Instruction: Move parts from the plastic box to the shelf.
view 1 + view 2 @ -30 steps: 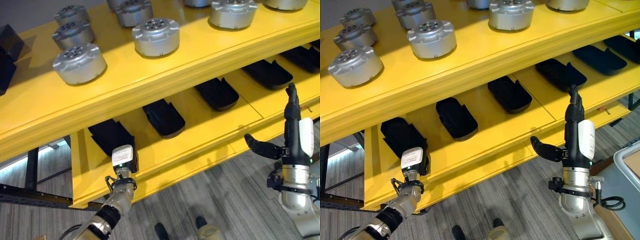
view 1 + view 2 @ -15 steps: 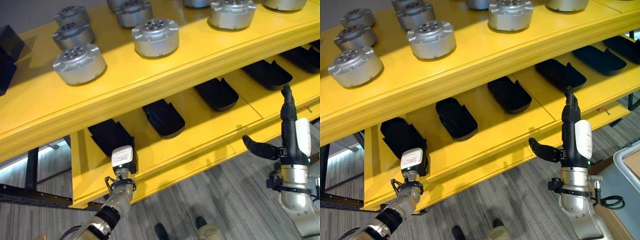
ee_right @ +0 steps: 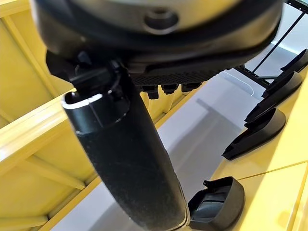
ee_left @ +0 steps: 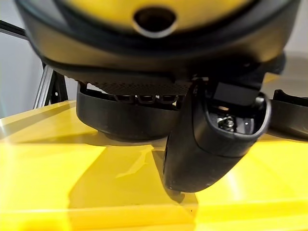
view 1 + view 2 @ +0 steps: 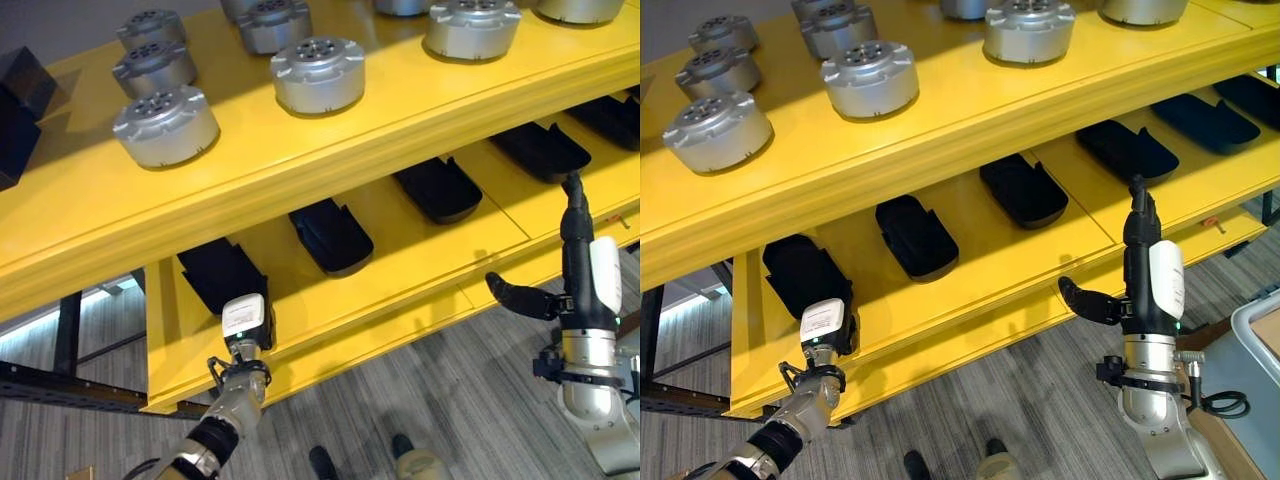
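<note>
Several black tray-shaped parts lie in a row on the lower level of the yellow shelf [image 5: 400,310]. The leftmost black part [image 5: 218,272] sits just beyond my left hand [image 5: 246,318]. In the left wrist view that part [image 4: 120,118] rests on the shelf with my straight fingers over its near rim and the thumb [image 4: 207,144] hanging beside it. My right hand [image 5: 580,275] stands open in front of the shelf's lower edge, fingers pointing up, thumb out to the left, holding nothing. Another black part [image 5: 540,150] lies behind its fingertips.
Several round silver parts, such as one [image 5: 165,125], stand on the top level. A pale container rim [image 5: 1255,325] shows at the right edge. Black boxes [image 5: 18,110] sit at the shelf's left end, above a dark metal frame [image 5: 60,385].
My right hand has drifted slightly left and stays open. The left hand has held still by the leftmost black part. The whole view has shifted a little.
</note>
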{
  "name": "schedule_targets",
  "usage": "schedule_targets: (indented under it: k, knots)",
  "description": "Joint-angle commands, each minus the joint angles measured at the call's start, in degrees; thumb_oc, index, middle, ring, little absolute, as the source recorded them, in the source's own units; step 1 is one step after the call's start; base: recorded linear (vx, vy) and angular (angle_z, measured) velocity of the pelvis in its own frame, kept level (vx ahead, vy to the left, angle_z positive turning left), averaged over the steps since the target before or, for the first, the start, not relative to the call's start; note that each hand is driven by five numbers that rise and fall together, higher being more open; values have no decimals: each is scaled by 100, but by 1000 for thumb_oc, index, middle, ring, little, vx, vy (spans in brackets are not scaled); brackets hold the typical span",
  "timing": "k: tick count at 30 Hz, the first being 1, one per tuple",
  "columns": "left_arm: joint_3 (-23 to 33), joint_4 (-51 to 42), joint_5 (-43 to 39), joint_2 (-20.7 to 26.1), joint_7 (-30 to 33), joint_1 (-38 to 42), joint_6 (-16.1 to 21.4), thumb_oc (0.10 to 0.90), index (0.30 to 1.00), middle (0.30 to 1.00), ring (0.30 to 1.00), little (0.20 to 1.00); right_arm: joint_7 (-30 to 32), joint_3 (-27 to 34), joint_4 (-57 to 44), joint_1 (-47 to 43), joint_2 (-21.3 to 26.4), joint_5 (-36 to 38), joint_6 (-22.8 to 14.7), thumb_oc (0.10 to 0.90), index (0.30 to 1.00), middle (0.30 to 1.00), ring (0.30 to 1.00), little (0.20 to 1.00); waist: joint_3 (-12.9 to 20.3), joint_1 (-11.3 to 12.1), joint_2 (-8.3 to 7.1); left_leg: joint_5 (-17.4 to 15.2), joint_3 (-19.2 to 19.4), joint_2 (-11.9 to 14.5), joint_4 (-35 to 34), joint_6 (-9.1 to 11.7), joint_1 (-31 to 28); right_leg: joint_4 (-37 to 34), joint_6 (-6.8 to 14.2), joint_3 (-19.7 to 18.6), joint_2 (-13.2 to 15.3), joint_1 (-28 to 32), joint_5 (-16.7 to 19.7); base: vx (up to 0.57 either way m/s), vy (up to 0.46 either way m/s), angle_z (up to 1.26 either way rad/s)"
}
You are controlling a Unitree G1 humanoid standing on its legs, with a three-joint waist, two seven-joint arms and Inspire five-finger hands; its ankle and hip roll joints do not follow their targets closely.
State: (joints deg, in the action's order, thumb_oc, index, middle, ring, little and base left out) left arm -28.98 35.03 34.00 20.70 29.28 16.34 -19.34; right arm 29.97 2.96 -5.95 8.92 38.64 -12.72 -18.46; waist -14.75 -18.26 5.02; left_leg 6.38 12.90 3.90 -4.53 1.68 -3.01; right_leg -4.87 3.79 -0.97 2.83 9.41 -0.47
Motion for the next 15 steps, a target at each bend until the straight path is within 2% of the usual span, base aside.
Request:
schedule_targets:
  k: [1, 10, 15]
  knots:
    - [232, 384, -195, 372, -200, -248, 61, 900, 1000, 1000, 1000, 1000, 223, 490, -416, -429, 68, 190, -357, 900, 1000, 1000, 1000, 1000, 351, 240, -362, -675, -33, 272, 355, 152, -3, 726, -70, -58, -145, -664, -400, 0, 0, 0]
    - [277, 384, -356, 372, -274, -399, 86, 900, 1000, 1000, 1000, 1000, 242, 519, -436, -425, 54, 189, -315, 900, 1000, 1000, 1000, 1000, 342, 284, -366, -674, -49, 269, 354, 156, 6, 716, -76, -33, -137, -660, -396, 0, 0, 0]
    - [243, 389, -110, 364, -319, -408, 99, 900, 1000, 1000, 1000, 1000, 233, 517, -467, -403, 47, 197, -297, 900, 1000, 1000, 1000, 1000, 345, 286, -365, -670, -56, 267, 344, 161, 13, 709, -80, -20, -136, -674, -392, 0, 0, 0]
